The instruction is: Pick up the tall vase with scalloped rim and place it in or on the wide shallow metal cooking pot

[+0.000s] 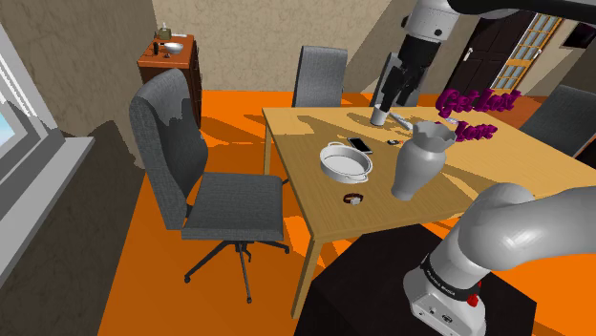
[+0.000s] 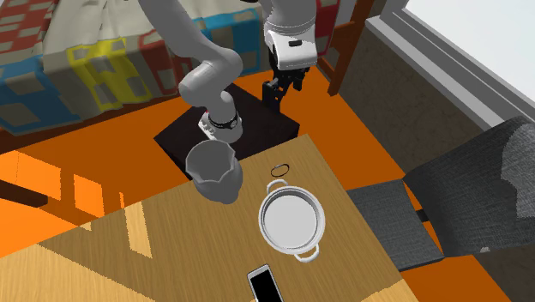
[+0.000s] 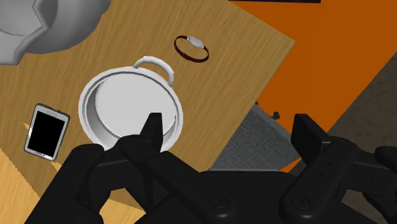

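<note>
A grey tall vase point(image 1: 417, 160) with a scalloped rim stands upright on the wooden table point(image 1: 497, 162), close to its front edge. Beside it, toward the shoulder view's left, sits the wide shallow white pot point(image 1: 345, 162) with two loop handles; it holds nothing. My black gripper point(image 1: 393, 95) hangs high above the table, beyond the pot, and touches neither. In the wrist view the gripper point(image 3: 230, 130) is open, with nothing between the fingers; the pot point(image 3: 130, 105) lies below the one finger and the vase point(image 3: 51, 25) further off. The second exterior view has the vase point(image 2: 214, 172), pot point(image 2: 291, 219) and gripper point(image 2: 280, 93).
A phone point(image 1: 360, 145) lies behind the pot and a dark wristwatch point(image 1: 353, 199) in front of it. A grey office chair point(image 1: 205, 181) stands at the table's left side, another chair point(image 1: 319, 76) at the far end. Purple lettering point(image 1: 475, 110) floats over the table.
</note>
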Robot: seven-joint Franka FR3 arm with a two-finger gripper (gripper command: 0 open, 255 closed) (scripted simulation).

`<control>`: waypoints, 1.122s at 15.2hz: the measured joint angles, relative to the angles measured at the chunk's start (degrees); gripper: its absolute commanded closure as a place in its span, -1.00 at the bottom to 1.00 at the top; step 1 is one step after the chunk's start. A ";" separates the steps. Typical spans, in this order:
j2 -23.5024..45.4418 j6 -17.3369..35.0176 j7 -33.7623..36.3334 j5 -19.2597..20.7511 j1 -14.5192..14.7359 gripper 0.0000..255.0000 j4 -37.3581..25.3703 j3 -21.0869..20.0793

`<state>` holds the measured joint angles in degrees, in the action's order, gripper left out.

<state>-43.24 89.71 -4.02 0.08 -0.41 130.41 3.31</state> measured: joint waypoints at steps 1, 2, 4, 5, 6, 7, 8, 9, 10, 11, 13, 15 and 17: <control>0.00 0.00 0.00 0.00 0.00 -1.00 0.00 0.00; -0.63 0.12 -0.68 0.38 -0.15 -1.00 0.65 0.50; -2.56 0.45 -2.83 1.63 -0.64 -1.00 2.54 2.11; -3.51 0.38 -4.42 2.57 -1.03 -1.00 3.22 3.38; -4.36 0.63 -6.05 3.55 -1.42 -1.00 4.05 4.67; -5.32 1.23 -7.76 4.64 -1.88 -1.00 5.35 6.10; -6.44 1.12 -9.35 5.65 -2.32 -1.00 6.08 7.33; -6.96 1.65 -10.88 6.64 -2.68 -1.00 6.84 8.62; -8.07 1.71 -12.29 7.56 -3.09 -1.00 7.72 9.69; -8.80 1.97 -14.02 8.74 -3.60 -1.00 8.37 11.21; -10.20 2.15 -17.28 10.92 -4.50 -1.00 9.21 13.93; -10.82 3.06 -20.20 12.91 -5.16 -1.00 10.02 16.51; -11.16 4.15 -21.47 13.98 -5.56 -1.00 11.15 17.87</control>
<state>-54.40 93.85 -25.48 14.06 -5.97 141.56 21.18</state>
